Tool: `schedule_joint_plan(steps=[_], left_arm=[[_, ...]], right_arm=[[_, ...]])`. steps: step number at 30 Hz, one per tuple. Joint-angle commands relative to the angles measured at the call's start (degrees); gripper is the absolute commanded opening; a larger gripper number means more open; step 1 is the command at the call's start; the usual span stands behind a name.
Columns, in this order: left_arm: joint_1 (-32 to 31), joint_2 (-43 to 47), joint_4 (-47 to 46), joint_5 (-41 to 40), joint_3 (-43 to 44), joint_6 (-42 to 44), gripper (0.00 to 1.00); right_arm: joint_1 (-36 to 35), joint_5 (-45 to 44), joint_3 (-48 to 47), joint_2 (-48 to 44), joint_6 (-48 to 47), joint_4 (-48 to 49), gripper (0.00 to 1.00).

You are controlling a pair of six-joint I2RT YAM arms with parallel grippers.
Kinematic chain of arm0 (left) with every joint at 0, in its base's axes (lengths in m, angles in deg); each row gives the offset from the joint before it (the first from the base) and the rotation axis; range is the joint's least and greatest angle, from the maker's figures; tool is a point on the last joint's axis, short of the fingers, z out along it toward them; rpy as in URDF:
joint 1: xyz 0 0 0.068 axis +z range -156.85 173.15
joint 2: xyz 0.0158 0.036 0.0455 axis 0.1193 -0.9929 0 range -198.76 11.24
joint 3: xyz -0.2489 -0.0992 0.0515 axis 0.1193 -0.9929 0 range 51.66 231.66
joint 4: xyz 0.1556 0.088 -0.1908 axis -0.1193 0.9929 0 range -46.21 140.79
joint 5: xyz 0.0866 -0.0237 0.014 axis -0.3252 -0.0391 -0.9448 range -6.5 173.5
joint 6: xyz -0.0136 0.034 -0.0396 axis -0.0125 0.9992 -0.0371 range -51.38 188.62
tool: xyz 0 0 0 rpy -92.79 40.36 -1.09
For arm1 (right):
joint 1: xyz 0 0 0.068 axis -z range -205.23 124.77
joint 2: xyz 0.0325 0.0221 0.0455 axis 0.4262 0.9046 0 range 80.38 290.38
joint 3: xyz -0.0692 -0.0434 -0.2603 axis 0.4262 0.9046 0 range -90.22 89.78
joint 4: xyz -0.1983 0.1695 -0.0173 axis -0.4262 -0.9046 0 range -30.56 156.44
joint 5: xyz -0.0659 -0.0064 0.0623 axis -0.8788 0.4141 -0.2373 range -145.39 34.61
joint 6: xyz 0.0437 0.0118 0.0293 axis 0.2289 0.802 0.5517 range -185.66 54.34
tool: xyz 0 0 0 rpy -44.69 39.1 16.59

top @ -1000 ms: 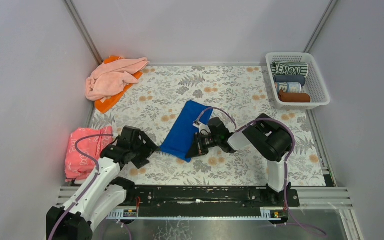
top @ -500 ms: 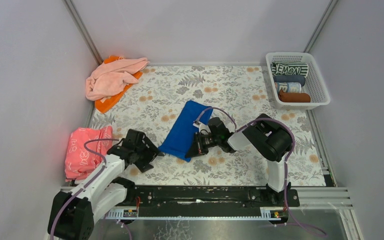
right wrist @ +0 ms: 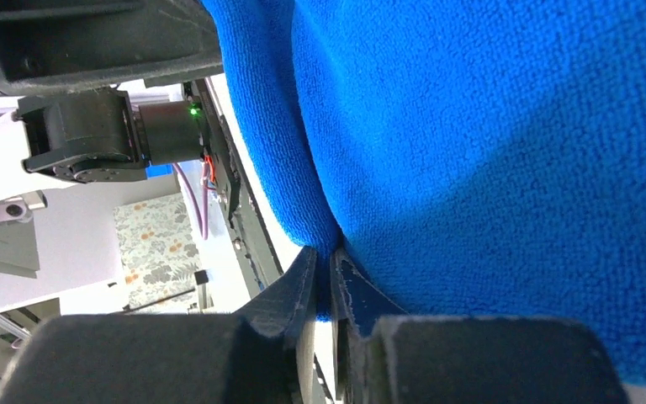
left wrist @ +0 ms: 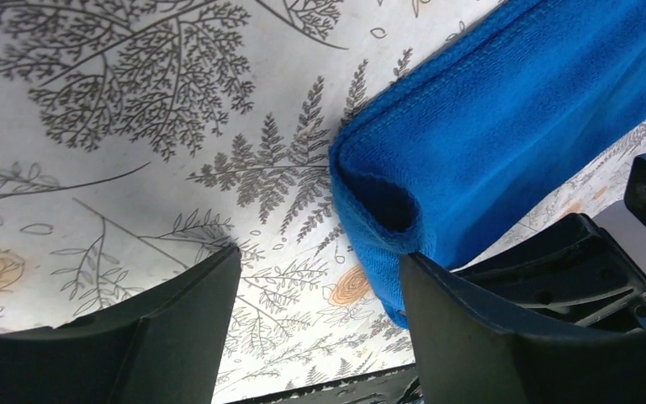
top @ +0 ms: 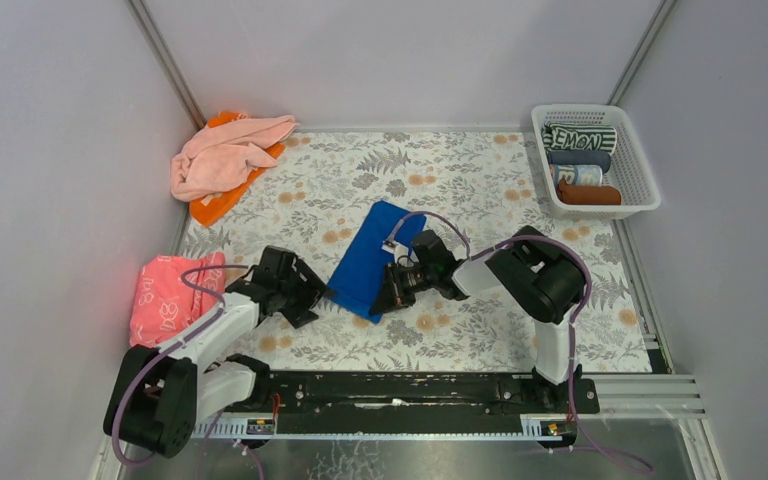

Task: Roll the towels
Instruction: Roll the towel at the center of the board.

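Reddish-pink flat piece point(top: 165, 300) with white print lies at the near left edge, not one to roll. Behind it, in the far-left corner, the pale pink towel point(top: 222, 155) is heaped on the orange towel point(top: 215, 207), both unrolled. My left hand point(left wrist: 320, 269) sits low at the near corner of the royal blue towel point(top: 368, 258), its fingers spread wide and gripping nothing, the corner just beside one finger. The blue towel lies mid-counter as a long flat strip, with no roll begun. My right hand point(right wrist: 330, 261) pinches its near hem, the fingers almost together with a thin fold between them. At far right the white basket point(top: 642, 170) holds four rolls. Judgement: about half done, three towels left. Bare counter point(top: 480, 180) beyond the strip's far end gives rolling room, but both hands crowd its near end.
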State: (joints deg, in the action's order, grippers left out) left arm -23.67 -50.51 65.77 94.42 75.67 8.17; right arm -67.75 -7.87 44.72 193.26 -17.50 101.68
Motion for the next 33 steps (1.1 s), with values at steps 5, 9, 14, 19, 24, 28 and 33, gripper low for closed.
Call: schedule_joint_plan(steps=[5,9,14,19,24,28,33], left_arm=[[0.0,-5.3,-5.9,-0.7,-0.8,0.5,0.64],[0.0,-7.4,-7.1,-0.8,-1.5,0.6,0.61],[0.0,-8.8,-7.5,-1.1,-2.2,0.3,0.59],[0.1,-9.8,-7.7,-1.4,-2.9,-0.6,0.58],[0.1,-10.8,-8.3,-1.0,-3.8,-1.4,0.55],[0.0,-10.9,-8.5,-0.8,-4.0,-1.8,0.54],[0.0,-10.4,-8.4,-0.8,-4.2,-2.1,0.52]], right_arm=[[0.4,-4.6,-7.0,-8.4,-14.9,-20.0,0.29],[-0.7,-11.6,-11.0,-13.3,-23.9,-31.0,0.42],[-6.6,-22.5,-15.3,-17.3,-33.1,-38.6,0.47],[-13.0,-26.2,-18.4,-16.3,-39.0,-40.9,0.48],[-15.5,-29.8,-20.0,-13.2,-42.3,-42.7,0.48],[-16.8,-32.3,-20.9,-11.5,-45.4,-43.3,0.49],[-17.5,-34.8,-22.1,-9.2,-47.4,-44.5,0.5]])
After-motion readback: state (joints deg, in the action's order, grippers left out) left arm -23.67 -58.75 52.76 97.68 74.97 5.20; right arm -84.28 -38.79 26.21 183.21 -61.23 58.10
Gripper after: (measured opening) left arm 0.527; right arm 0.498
